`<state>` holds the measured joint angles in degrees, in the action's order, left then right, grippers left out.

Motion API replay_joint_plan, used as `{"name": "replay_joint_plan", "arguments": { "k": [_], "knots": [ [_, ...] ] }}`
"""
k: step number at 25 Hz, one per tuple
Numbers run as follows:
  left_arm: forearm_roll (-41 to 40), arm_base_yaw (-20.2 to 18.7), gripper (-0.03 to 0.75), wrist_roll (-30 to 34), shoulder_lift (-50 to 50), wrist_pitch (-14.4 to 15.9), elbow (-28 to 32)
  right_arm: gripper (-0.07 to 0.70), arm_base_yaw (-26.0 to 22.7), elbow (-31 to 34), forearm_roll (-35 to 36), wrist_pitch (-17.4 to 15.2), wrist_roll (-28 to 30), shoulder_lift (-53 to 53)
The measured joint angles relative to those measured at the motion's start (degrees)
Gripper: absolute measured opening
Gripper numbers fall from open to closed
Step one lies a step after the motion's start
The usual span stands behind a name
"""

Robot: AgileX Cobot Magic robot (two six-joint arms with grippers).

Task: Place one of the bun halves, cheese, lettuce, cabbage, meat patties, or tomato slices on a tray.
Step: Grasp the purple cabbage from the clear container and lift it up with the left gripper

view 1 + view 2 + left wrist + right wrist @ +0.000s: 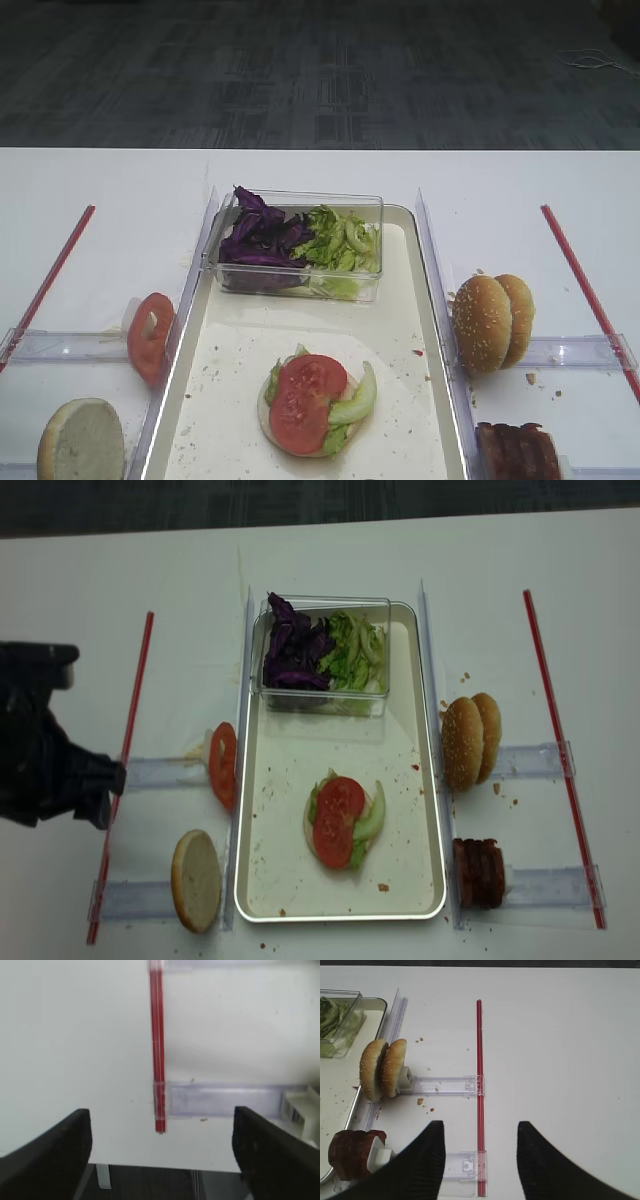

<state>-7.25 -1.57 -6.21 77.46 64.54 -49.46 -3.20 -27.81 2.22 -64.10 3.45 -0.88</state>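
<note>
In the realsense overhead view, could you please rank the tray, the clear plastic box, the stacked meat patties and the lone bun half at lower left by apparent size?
1. tray, clearly largest.
2. clear plastic box, holding cabbage and lettuce.
3. bun half.
4. meat patties, close to the bun half; seen edge-on, so this order is unsure.

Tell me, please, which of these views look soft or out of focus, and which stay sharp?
The left wrist view is the softest: the red strip blurs toward the top. The right wrist view is sharp on the bun tops, its pincer fingers slightly soft. Both exterior views are evenly lit, with crisp tomato edges.
</note>
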Motion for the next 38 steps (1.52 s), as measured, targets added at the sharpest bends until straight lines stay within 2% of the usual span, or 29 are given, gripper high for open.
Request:
{"name": "replay_joint_plan", "arguments": {
  "k": [9,15,19,22,28,33,38],
  "knots": [
    [0.00,0.00,0.564,-0.14,19.35,-0.10,-21.09,0.381,0.00,0.00,0.00,0.00,0.00,0.00],
    [0.00,0.00,0.564,-0.03,29.71,2.46,-35.25,0.381,0.00,0.00,0.00,0.00,0.00,0.00],
    [0.48,0.00,0.564,0.07,35.21,2.75,-42.73,0.381,0.00,0.00,0.00,0.00,0.00,0.00],
    [1.74,0.00,0.564,0.07,38.06,2.75,-45.50,0.381,0.00,0.00,0.00,0.00,0.00,0.00],
    [2.61,0.00,0.564,0.07,40.13,2.00,-46.03,0.381,0.00,0.00,0.00,0.00,0.00,0.00],
    [6.36,-0.11,0.564,1.95,40.13,1.52,-46.49,0.381,0.00,0.00,0.00,0.00,0.00,0.00],
    [9.22,-3.54,0.564,4.83,40.13,1.34,-48.42,0.381,0.00,0.00,0.00,0.00,0.00,0.00]
  ]
}}
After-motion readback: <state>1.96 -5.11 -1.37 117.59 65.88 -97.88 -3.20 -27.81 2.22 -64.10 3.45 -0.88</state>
